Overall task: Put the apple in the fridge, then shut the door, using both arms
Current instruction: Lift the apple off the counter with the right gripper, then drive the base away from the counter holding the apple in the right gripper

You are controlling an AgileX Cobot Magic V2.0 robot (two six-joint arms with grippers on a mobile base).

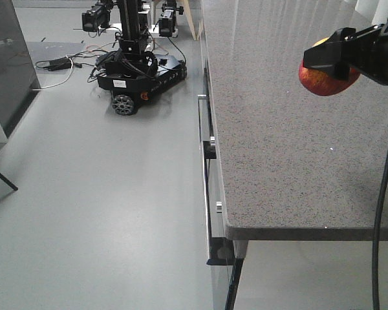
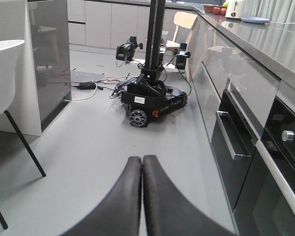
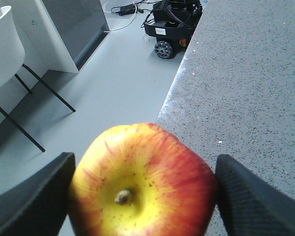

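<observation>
A: Right wrist view. The apple (image 3: 142, 182) fills the lower centre with its stem dimple toward the camera, yellow round the dimple and red at the edges. Right gripper (image 3: 143, 196): jaws closed onto the apple, one finger against each side.

B: The front view agrees. There the apple sits at upper right, gripped, over the speckled grey table (image 1: 278, 129) and seemingly clear of its surface. The wrist view alone does not show that.

A: Left gripper (image 2: 141, 164)?

B: Only the left wrist view has it. Its jaws are pressed together with nothing between them, at lower centre above the grey floor (image 2: 88, 162).

A: Anything else peculiar to that view?

B: The table's front face. It has an oven (image 2: 236, 157) with a bar handle and one knob (image 2: 288, 136) at the right edge. Far along the top are a plate (image 2: 254, 20) and some red fruit (image 2: 217, 10), too small to count.

A: Shared items?

B: A black wheeled base (image 2: 152, 101) with cables shows in the upper part of all three views. A dark grey panel (image 2: 49, 54) stands at upper left. I cannot tell whether it is the fridge.

A: Counts.

B: Apples held: one. Grippers: two. Wheeled bases: one. White chair (image 2: 2, 64): one, in both wrist views, with only a leg in the front view. Wooden chair (image 2: 184, 22): one, in the left wrist view, with only its legs in the front view.
</observation>
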